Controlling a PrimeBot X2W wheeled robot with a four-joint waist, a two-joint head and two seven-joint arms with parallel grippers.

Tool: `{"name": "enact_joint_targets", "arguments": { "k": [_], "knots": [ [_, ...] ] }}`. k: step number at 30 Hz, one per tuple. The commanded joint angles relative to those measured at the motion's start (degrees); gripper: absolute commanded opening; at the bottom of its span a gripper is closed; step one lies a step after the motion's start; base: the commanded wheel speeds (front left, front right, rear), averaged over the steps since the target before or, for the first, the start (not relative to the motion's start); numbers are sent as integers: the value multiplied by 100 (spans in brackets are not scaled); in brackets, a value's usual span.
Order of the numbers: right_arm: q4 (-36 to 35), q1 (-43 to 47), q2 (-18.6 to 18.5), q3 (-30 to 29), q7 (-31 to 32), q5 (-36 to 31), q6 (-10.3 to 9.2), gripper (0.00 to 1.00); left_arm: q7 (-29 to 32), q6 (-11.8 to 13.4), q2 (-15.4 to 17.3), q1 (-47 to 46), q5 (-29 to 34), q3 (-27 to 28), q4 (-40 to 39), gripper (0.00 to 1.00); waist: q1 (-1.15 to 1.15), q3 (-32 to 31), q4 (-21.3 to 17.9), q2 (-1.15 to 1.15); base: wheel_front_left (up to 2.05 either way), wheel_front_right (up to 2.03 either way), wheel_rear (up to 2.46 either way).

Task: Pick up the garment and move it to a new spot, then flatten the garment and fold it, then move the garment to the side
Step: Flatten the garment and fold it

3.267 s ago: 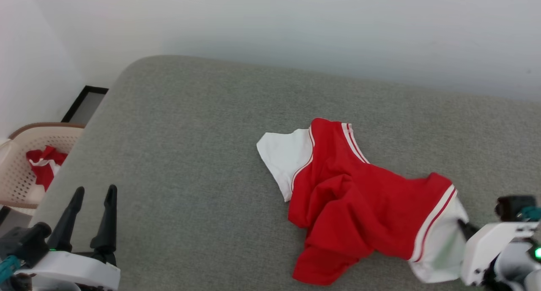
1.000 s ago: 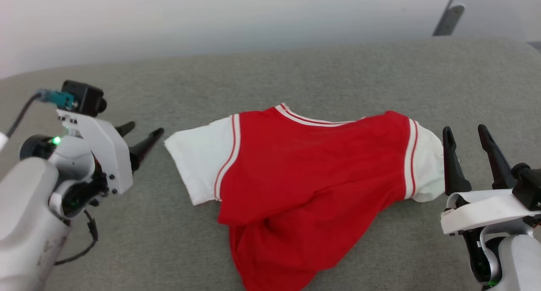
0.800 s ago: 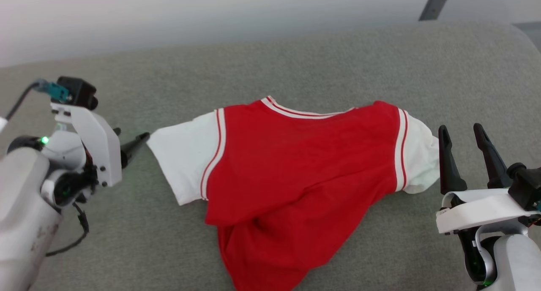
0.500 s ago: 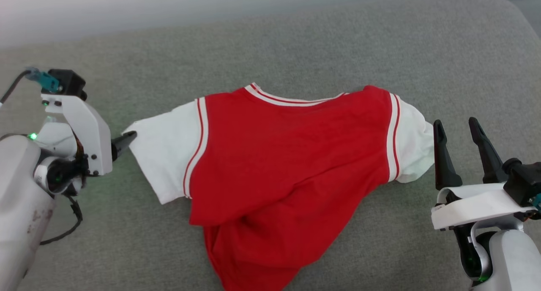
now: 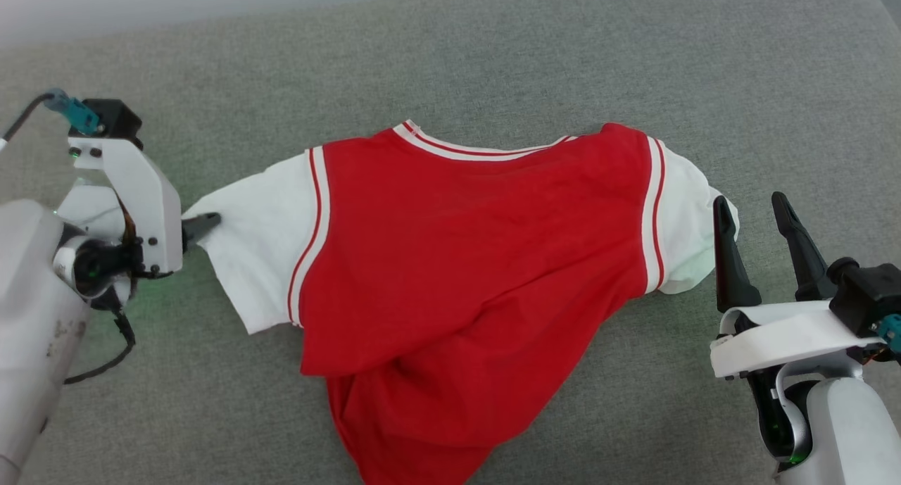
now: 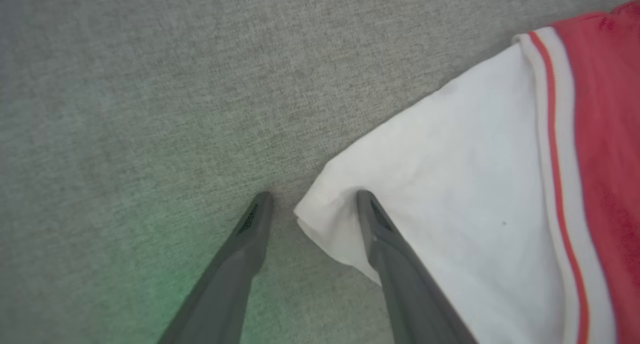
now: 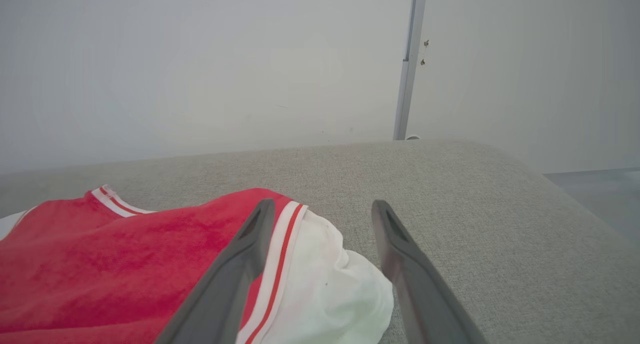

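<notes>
The garment (image 5: 464, 253) lies on the grey cushion (image 5: 493, 55), plain red side up, collar trim at the far edge, a white sleeve at each end. Its lower hem is bunched and folded under toward me; no black print shows. My left gripper (image 5: 205, 222) is open at the left sleeve's tip. In the left wrist view the left gripper (image 6: 314, 196) straddles the sleeve corner (image 6: 320, 219), one finger (image 6: 385, 244) over the white cloth. My right gripper (image 5: 750, 207) stands open beside the right sleeve (image 5: 686, 217). In the right wrist view that sleeve (image 7: 325, 279) lies between the right gripper's (image 7: 323, 204) fingers.
The grey cushion's rounded right edge (image 7: 560, 194) drops off toward the floor. A pale wall (image 7: 200, 59) with a vertical metal strip (image 7: 407, 59) stands behind the cushion. A cable (image 5: 105, 358) hangs from my left wrist.
The head camera has tilted down, shifting the whole picture. My left gripper closed the gap to the left sleeve's tip. 3.3 s ago the garment was crumpled, the right gripper at its sleeve; now it lies spread.
</notes>
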Motion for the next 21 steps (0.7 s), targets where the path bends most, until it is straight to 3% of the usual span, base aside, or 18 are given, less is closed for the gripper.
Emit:
{"name": "enact_joint_targets", "arguments": {
  "k": [1, 9, 21],
  "knots": [
    [13, -70, 17, -19, 39, 15, -10, 100, 295, 20, -137, 352, -46, -235, 226, 0, 0, 4, 5, 0, 0, 0, 0],
    [29, -213, 33, -194, 631, 151, -10, 100, 771, 21, -165, 260, -185, -431, 457, 0, 0, 47, 30, 0, 0, 0, 0],
    [808, -1008, -344, -583, 2719, 674, -10, 100, 620, 20, -144, 76, -357, -580, 256, 0, 0, 93, 297, 0, 0, 0, 0]
  ]
}}
